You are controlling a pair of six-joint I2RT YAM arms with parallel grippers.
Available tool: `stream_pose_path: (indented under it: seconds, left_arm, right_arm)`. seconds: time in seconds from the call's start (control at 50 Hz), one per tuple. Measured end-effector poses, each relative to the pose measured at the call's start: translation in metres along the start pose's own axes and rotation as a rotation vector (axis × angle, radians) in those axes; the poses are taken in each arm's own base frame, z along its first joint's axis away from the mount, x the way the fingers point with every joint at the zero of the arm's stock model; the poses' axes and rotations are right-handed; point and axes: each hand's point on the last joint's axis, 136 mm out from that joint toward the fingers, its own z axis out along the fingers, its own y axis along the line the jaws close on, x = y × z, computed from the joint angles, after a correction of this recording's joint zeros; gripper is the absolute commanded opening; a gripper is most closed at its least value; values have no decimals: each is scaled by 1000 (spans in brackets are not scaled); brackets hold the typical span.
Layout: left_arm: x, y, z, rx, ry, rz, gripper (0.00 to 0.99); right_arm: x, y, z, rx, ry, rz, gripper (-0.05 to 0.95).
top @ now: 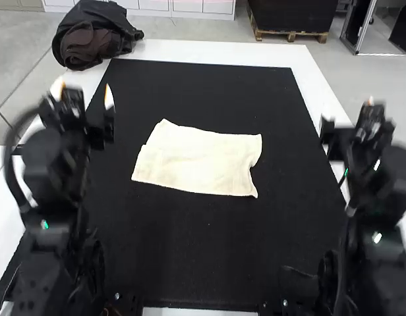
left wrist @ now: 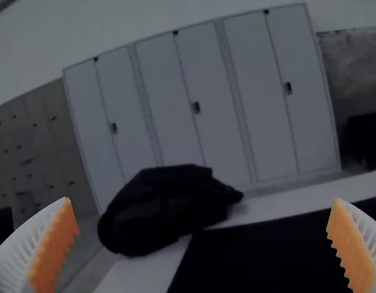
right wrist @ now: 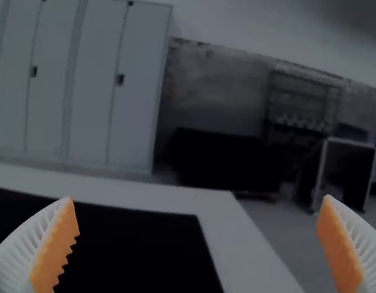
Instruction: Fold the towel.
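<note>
The left gripper (left wrist: 202,200) and right gripper (right wrist: 199,198) are wide open; tugging unevenly could bunch the wavy towel (top: 196,160).

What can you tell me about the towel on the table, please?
The towel is plain cream and looks like soft fabric. It lies fairly flat near the middle of the black mat, wider from left to right than from front to back. Its right edge curves inward, and faint creases mark the surface; I can't tell how many layers there are. Neither the left gripper nor the right gripper touches it.
</note>
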Motion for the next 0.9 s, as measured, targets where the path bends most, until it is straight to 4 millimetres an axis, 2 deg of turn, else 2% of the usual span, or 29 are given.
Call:
stream_pose_path:
  seconds: [0.06,0.12,0.18,0.22,0.3,0.36,0.44,0.52,0.66,0.76,0.84,0.9]
  left_arm:
    - [-19,3,15,8,11,-19,959]
    - [-28,1,35,30,50,-44,959]
    - [-24,-3,59,58,112,-64,959]
    - [-13,-8,76,75,166,-74,959]
    - [18,-17,104,101,267,-87,961]
    - [45,-25,116,117,341,-93,957]
    - [82,-34,124,132,435,-101,954]
    - [111,-41,127,141,506,-108,954]
    - [137,-43,130,113,512,-115,954]
    - [163,-45,122,105,565,-109,957]
    - [185,-50,115,112,623,-105,957]
    - [202,-55,110,126,676,-102,957]
  right_arm:
    - [-25,-2,16,-18,12,38,898]
    - [-39,-4,33,-34,45,84,897]
    - [-42,-4,52,-46,96,128,897]
    - [-39,-5,66,-50,136,160,895]
    - [-15,-5,93,-51,237,225,895]
    - [18,-4,109,-42,332,267,895]
    - [62,-2,120,-21,441,302,897]
    - [87,-1,126,-10,477,318,897]
    - [103,-2,128,3,453,315,895]
    - [118,0,123,7,483,305,895]
    - [141,6,119,-3,552,308,898]
    - [169,18,110,-30,655,315,905]
